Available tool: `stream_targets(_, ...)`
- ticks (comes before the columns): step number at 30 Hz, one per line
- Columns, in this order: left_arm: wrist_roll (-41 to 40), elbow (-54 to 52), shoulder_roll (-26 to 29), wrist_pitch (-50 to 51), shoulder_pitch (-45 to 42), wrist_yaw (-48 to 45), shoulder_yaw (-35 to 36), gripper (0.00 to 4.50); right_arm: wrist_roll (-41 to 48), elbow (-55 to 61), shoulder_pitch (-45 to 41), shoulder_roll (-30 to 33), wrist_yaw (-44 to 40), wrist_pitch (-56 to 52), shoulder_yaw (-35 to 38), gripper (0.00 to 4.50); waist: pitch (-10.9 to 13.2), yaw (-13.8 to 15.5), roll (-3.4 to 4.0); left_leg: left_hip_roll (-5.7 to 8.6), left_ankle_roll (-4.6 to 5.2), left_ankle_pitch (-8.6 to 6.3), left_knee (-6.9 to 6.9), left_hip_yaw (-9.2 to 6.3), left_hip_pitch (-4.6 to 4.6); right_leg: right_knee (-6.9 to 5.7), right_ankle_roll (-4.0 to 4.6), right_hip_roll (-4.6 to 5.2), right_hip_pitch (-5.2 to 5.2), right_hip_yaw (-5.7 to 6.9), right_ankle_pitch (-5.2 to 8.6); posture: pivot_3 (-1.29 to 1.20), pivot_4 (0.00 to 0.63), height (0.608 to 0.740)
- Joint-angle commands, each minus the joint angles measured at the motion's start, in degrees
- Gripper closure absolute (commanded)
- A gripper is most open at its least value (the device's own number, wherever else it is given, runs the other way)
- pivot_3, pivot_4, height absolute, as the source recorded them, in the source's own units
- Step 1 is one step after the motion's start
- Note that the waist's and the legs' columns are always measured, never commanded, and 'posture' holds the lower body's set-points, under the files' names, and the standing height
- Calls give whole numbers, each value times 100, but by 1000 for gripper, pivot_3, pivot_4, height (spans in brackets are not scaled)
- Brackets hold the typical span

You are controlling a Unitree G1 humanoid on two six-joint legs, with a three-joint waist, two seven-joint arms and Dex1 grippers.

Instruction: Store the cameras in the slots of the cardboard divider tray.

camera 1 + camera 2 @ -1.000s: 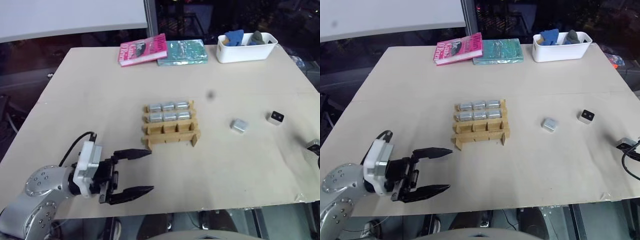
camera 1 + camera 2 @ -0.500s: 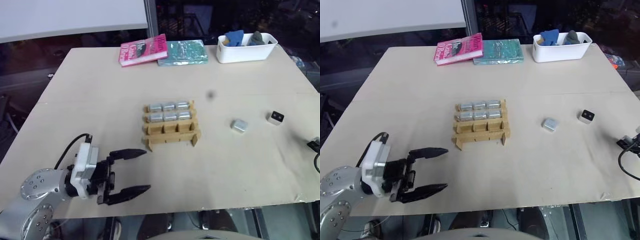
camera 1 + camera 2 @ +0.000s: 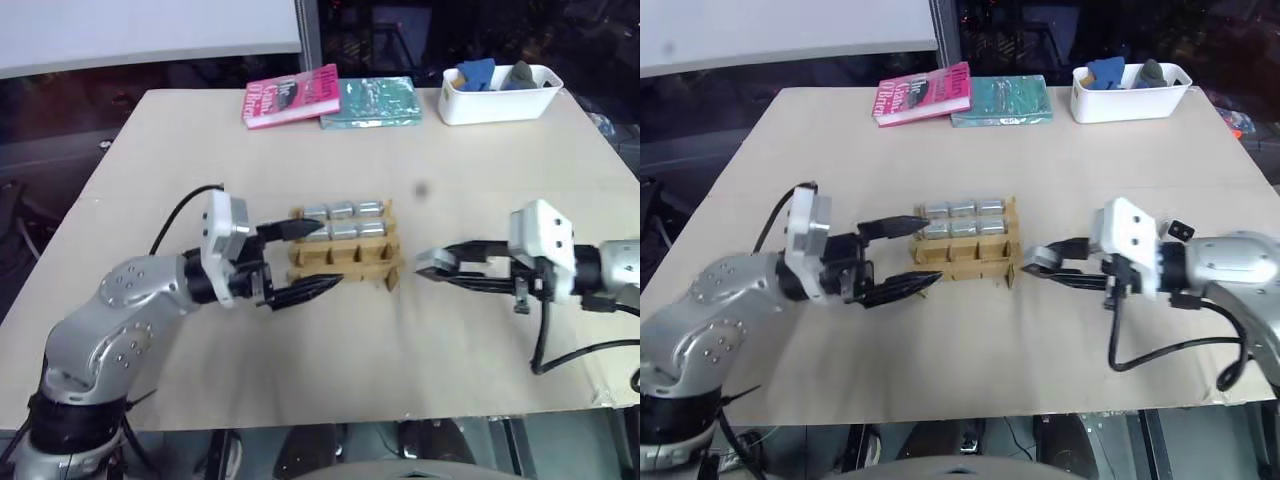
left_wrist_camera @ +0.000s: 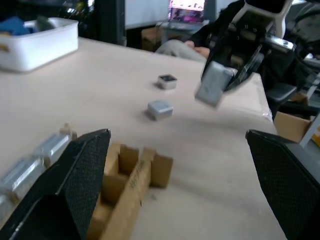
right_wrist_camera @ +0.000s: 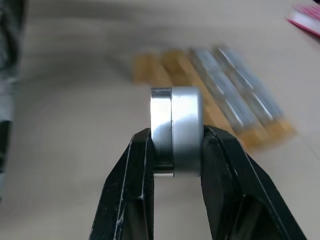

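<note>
Both arms have come in toward the middle of the table [image 3: 200, 150] since a second ago. The left gripper [image 3: 305, 262] was low near the front edge then; it has risen and now sits right at the tray's [image 3: 345, 268] left end, fingers spread wide with nothing between them — one fingertip over the filled rows, the other by the front row.

The right gripper [image 3: 432, 265], barely in sight at the right edge before, has swung across and now points at the tray's right end, just off it. Its fingers are clamped on a silver camera [image 5: 176, 131], held on edge between the pads; the left wrist view shows the same block [image 4: 214, 83] raised above the table.

The tray stands where it was: its two back rows hold six silver cameras [image 3: 341, 210], and the front row of slots is bare cardboard.

Further right, in the left wrist view, one silver camera [image 4: 160, 108] and the white one [image 4: 167, 80] with the black face lie loose on the table, near each other.

At the far edge the pink book [image 3: 292, 95], teal book [image 3: 378, 101] and white bin [image 3: 497, 96] are unchanged.
</note>
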State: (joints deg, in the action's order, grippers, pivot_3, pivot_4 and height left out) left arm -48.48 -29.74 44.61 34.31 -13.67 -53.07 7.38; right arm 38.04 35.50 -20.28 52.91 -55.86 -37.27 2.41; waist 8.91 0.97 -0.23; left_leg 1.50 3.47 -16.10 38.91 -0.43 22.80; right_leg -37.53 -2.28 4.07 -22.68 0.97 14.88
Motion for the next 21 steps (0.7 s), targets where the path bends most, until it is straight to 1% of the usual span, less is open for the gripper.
stream_targets(1, 34, 32, -11, 1, -340, -212, -229, 0, 43, 55, -374, -59, 50, -43, -87, 3750, 9, -5, -14, 0, 0, 0, 3, -1, 4, 4, 0, 0, -1, 0, 0, 0, 150, 740)
stream_targets(4, 58, 80, -68, 15, -589, -306, -425, 0, -50, 3, -512, -101, 26, 7, -249, 3750, 11, -8, -17, -2, 1, -1, 2, -3, 5, 9, 0, -2, -1, 2, 0, 0, 150, 740)
stream_targets(7, 325, 141, -131, -138, -766, -411, -665, 0, -171, -30, -642, -224, 31, 77, -457, 3750, 11, -18, -16, -5, 0, 0, 2, -3, 7, 6, -1, -4, -4, 2, 0, 0, 150, 740)
stream_targets(15, 642, 258, -367, -261, -998, -531, -882, 0, -461, -92, -970, -616, 126, 89, -891, 3750, 12, -24, -16, -6, -2, 1, 7, -2, 2, -13, -1, -5, -6, 2, 0, 0, 150, 740)
stream_targets(18, 610, 240, -325, -226, -857, -551, -719, 0, -625, -189, -1059, -761, 212, 60, -1048, 3750, 12, -22, -16, -6, -2, 1, 9, -2, 4, -12, -1, -4, -6, 2, 0, 0, 150, 740)
stream_targets(21, 448, 189, -8, -174, -266, -697, -145, 0, -1230, -683, -1272, -1002, 486, 219, -1387, 3750, 13, -92, -15, -7, -2, 1, 9, -1, 1, -14, -1, -5, -7, -2, 0, 0, 150, 740)
